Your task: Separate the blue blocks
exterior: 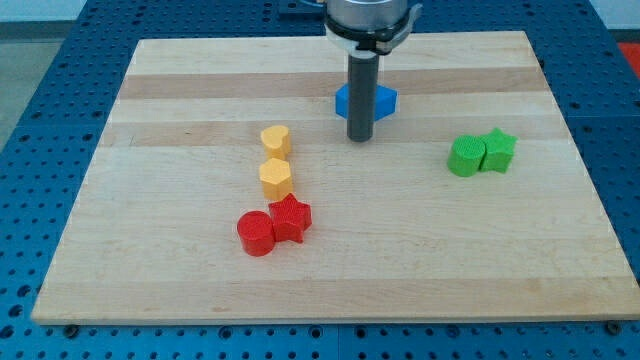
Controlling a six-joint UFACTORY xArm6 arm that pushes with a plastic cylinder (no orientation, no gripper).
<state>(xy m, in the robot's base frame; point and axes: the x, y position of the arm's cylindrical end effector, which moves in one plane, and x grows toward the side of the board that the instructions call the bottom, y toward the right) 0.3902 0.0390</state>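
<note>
Blue blocks (381,100) lie near the view's top centre, mostly hidden behind my rod; only blue edges show on either side of it, so I cannot make out their shapes or whether they touch. My tip (360,137) rests on the board just below the blue blocks, at their near edge.
A yellow heart-shaped block (276,140) sits above a yellow hexagonal block (276,178) left of centre. A red cylinder (255,233) touches a red star-shaped block (290,217) below them. Two green blocks (465,156), (499,150) touch at the view's right. The wooden board (150,260) lies on a blue perforated table.
</note>
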